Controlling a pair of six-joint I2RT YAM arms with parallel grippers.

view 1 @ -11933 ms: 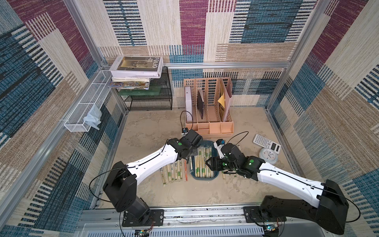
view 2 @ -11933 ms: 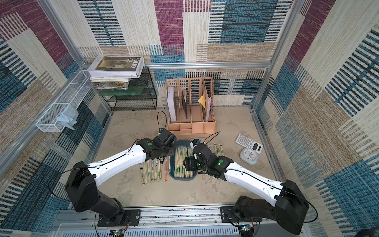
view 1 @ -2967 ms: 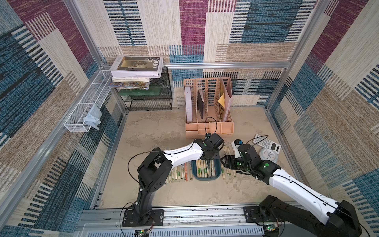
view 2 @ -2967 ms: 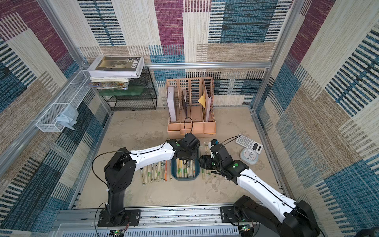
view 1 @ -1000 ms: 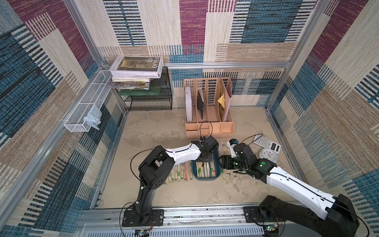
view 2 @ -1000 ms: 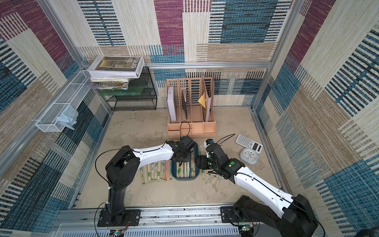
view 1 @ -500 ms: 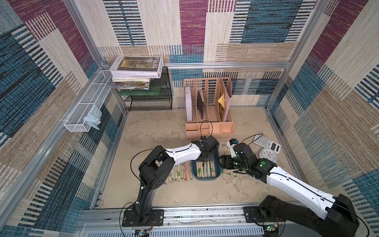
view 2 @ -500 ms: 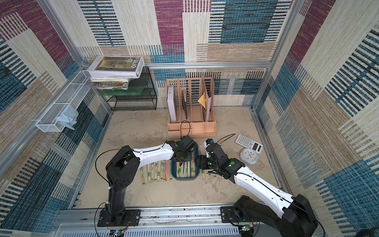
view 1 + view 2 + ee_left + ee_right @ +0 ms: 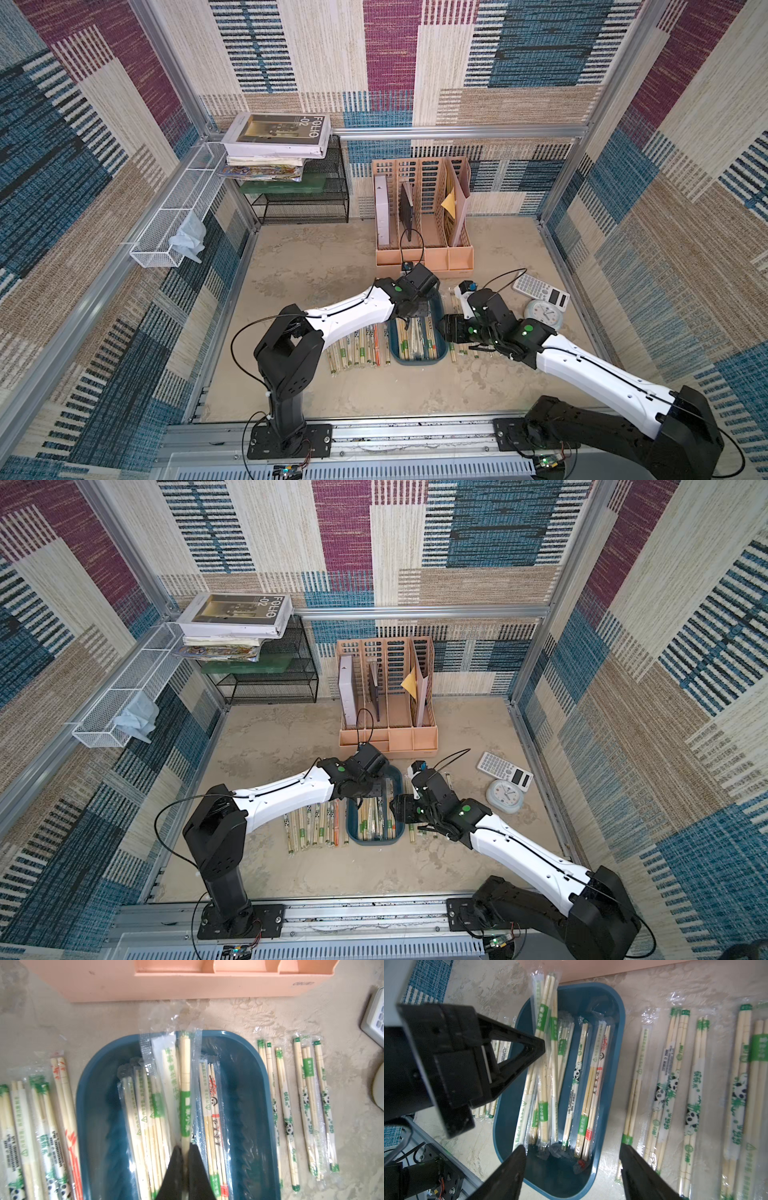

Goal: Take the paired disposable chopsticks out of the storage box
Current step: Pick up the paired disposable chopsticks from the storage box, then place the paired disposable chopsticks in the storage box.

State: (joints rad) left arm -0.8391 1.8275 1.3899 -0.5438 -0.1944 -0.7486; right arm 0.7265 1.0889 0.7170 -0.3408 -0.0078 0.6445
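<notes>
The dark teal storage box (image 9: 417,362) (image 9: 376,842) sits mid-table with several wrapped chopstick pairs (image 9: 417,343) (image 9: 579,1076) inside. My left gripper (image 9: 185,1147) (image 9: 409,320) is over the box and shut on a green-banded pair (image 9: 185,1084). The far end of that pair (image 9: 544,1012) pokes out past the box's far rim. My right gripper (image 9: 572,1148) (image 9: 446,332) is open, with one finger over the box's inside and the other outside its right wall (image 9: 612,1064). More pairs lie on the table left (image 9: 41,1126) and right (image 9: 301,1105) of the box.
A peach file organizer (image 9: 424,216) stands just behind the box. A calculator (image 9: 540,291) and a round clock (image 9: 542,316) lie to the right. At the back left are a black mesh rack (image 9: 303,199) with books and a white wire basket (image 9: 174,224).
The left jaws are still shut on the green-banded pair. Both arms have visibly shifted in the last second. Three seconds ago the right gripper was farther from the box.
</notes>
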